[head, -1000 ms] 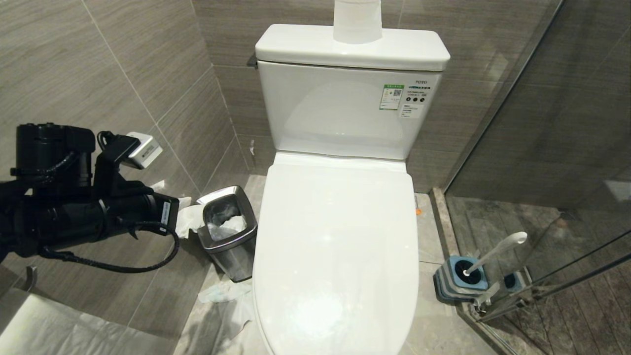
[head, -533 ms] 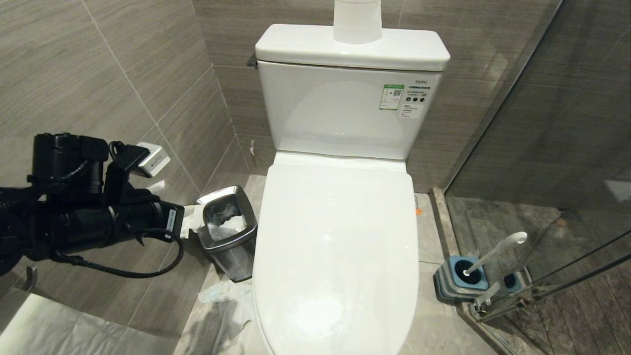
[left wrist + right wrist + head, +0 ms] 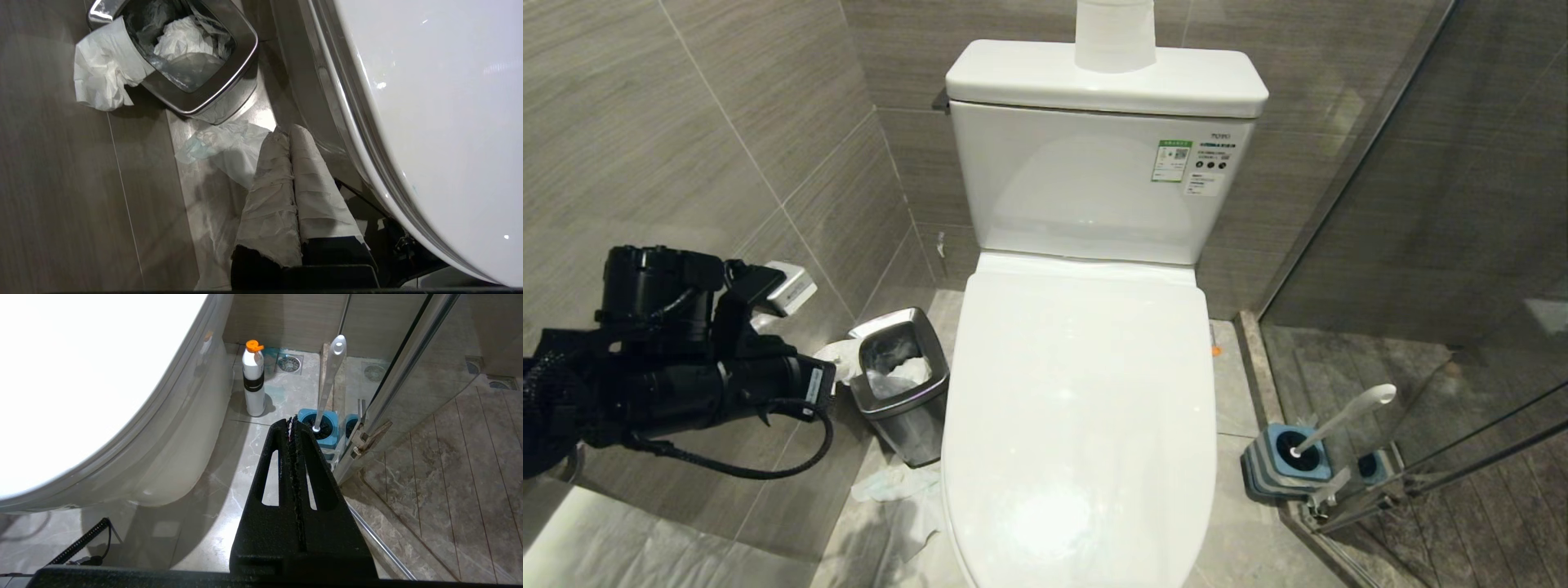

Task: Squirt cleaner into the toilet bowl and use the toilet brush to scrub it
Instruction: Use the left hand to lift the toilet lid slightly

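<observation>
The white toilet (image 3: 1078, 392) fills the middle of the head view with its lid down, so the toilet bowl's basin is hidden. To its right the toilet brush (image 3: 1343, 418) leans in a blue-and-grey holder (image 3: 1278, 461). The left arm (image 3: 686, 376) reaches in low on the toilet's left. My left gripper (image 3: 286, 130), its fingers wrapped in white, is shut and empty just beside the lid's rim (image 3: 359, 134), above the floor. My right gripper (image 3: 291, 420) is shut and empty, low on the toilet's right, short of the brush handle (image 3: 329, 379). A white cleaner bottle (image 3: 253, 381) with an orange cap stands on the floor by the toilet's base.
A small steel bin (image 3: 900, 380) with crumpled paper stands between the left wall and the toilet. Loose tissue (image 3: 890, 486) lies on the floor in front of it. A glass shower door (image 3: 1462, 367) closes off the right, right behind the brush holder. A paper roll (image 3: 1115, 33) sits on the tank.
The left arm has sunk lower and shifted a little toward the toilet. The toilet, bin and brush have not moved.
</observation>
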Controlling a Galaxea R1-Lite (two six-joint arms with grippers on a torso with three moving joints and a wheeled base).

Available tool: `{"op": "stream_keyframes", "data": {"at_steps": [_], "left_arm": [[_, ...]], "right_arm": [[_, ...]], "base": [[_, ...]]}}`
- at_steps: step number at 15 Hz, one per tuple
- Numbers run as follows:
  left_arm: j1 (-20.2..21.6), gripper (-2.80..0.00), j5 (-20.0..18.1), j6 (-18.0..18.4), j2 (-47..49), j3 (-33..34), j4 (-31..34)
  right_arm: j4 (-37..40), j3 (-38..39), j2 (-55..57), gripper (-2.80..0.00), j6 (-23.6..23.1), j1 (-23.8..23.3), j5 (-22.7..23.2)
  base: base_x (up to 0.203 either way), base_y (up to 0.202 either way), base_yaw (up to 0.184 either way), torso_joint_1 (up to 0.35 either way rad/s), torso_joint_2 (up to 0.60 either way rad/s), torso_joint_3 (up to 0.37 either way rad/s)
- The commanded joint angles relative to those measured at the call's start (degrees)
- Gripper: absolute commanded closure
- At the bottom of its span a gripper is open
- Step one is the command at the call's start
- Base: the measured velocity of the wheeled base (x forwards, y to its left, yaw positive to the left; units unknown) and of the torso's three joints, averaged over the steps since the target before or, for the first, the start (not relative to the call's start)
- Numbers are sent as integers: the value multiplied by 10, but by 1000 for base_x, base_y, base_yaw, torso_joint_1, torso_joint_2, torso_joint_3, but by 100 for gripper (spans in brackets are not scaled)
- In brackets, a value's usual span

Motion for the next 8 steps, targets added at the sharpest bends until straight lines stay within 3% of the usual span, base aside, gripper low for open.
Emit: {"op": "stream_keyframes", "data": {"at_steps": [1,3,8], "left_arm": [[1,0,-1,-5,8,5,0],[0,0,-4,-23,10,6,3],[1,0,-30,-29,10,33,4]], "right_arm": [[0,0,0,0,0,0,0],[0,1,0,0,0,0,0],[0,0,0,0,0,0,0]], "base": [[0,0,0,0,0,0],[0,0,0,0,0,0],[0,0,0,0,0,0]]}}
